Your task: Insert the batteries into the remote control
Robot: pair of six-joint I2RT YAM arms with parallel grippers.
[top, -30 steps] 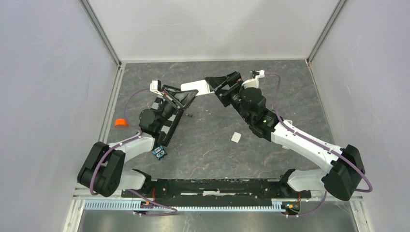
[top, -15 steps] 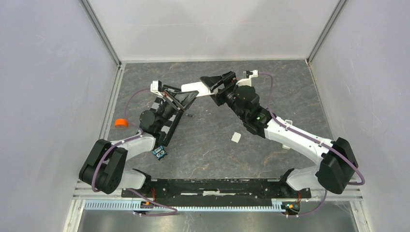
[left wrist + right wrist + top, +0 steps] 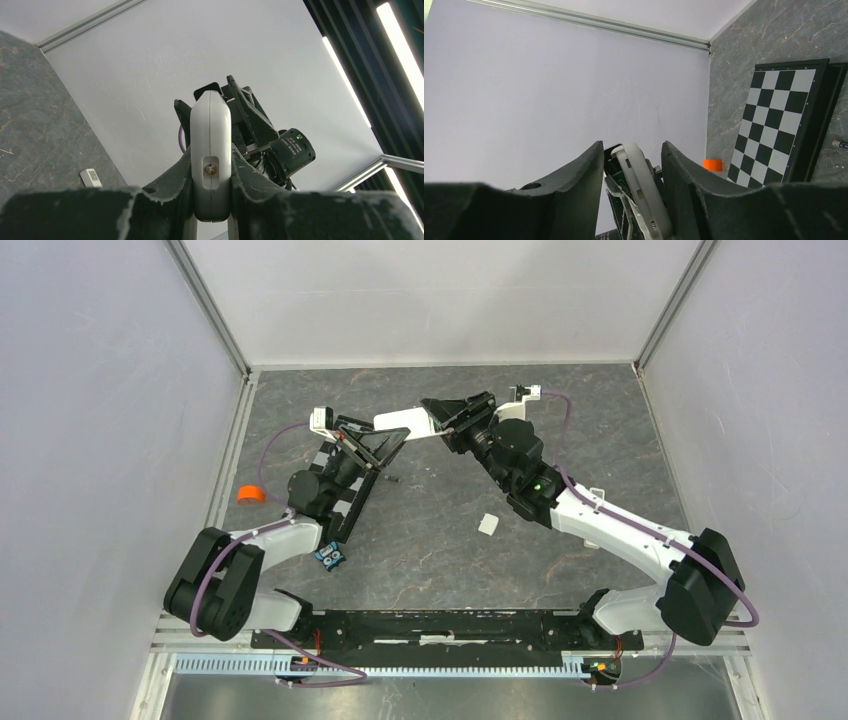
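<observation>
Zero batteries visibly loaded — the remote control (image 3: 210,130) is held up off the table (image 3: 450,540).
Its near end is pinched by the left gripper (image 3: 211,167); the right gripper (image 3: 631,147) straddles the far end, grip unclear — one battery (image 3: 839,144) lies beside the chessboard (image 3: 784,115).

The remote control (image 3: 210,150) is white, the chessboard (image 3: 781,125) checkered black and white, the worktop (image 3: 440,540) dark grey with pale veins, the piece (image 3: 250,494) by its left edge orange.
</observation>
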